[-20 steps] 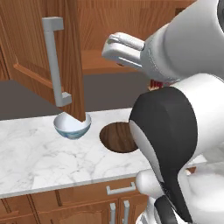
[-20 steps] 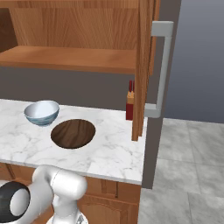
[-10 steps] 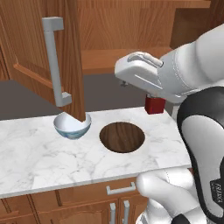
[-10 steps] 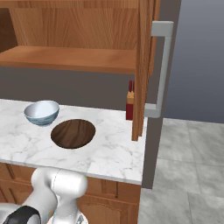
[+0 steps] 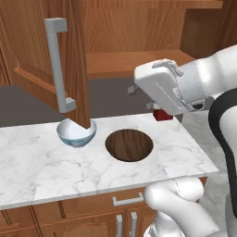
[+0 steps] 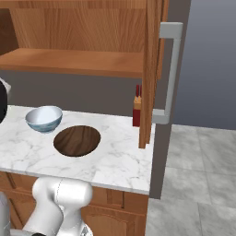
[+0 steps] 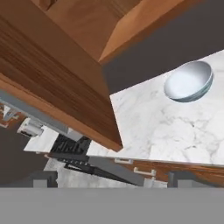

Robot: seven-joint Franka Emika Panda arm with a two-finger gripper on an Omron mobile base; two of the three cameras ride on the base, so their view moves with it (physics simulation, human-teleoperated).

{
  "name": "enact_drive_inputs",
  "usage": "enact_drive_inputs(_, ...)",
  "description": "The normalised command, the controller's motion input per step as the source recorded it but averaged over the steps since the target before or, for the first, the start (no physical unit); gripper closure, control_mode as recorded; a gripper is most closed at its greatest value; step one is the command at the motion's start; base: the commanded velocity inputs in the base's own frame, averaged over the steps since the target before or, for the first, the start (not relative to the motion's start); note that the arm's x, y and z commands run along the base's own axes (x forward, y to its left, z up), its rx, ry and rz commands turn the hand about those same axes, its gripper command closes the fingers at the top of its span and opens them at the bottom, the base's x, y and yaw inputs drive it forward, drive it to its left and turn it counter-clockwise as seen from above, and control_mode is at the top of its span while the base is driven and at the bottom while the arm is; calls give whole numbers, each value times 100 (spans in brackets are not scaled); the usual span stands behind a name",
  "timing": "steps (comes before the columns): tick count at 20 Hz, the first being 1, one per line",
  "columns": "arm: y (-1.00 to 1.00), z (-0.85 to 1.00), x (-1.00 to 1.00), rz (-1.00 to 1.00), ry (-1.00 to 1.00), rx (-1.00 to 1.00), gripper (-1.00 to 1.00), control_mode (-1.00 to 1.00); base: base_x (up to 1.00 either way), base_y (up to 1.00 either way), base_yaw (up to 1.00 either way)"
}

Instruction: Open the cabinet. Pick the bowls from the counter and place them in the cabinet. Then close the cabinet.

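Marble counter (image 5: pixel 41 171), two bowls (image 5: pixel 76 133), open cabinet door (image 5: pixel 74 55) overhanging

cabinet (image 5: pixel 115 28): reddish-brown wood, visible grain, lighter orange-brown shelf
cabinet door handles (image 5: pixel 58 65): plain light grey bars
counter (image 5: pixel 41 166): white marble, thin grey veins
wooden bowl (image 5: pixel 129 145): dark brown, faint grain, centre of left base frame
white bowl (image 5: pixel 76 134): white inside, pale blue outside, left of the brown one
lower drawers (image 5: pixel 88 210): mid-brown wood, short grey handles
knife block: red and light wood, by right door in right base frame
wall behind counter (image 6: pixel 78 94): flat dark grey
floor (image 6: pixel 198 175): grey tiles, lower right of right base frame
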Motion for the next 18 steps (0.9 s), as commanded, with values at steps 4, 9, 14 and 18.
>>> enact_drive_inputs(4, 4, -13, 24, 16, 14, 15, -100, -100, 0, 0, 0)
enact_drive_inputs(9, 9, 0, 21, 16, 10, 7, -100, -100, 0, 0, 0)
enact_drive_inputs(14, 30, 0, 3, 2, 7, 2, -100, -100, 0, 0, 0)
enact_drive_inputs(18, 21, 0, 6, -4, 0, 2, -100, -100, 0, 0, 0)
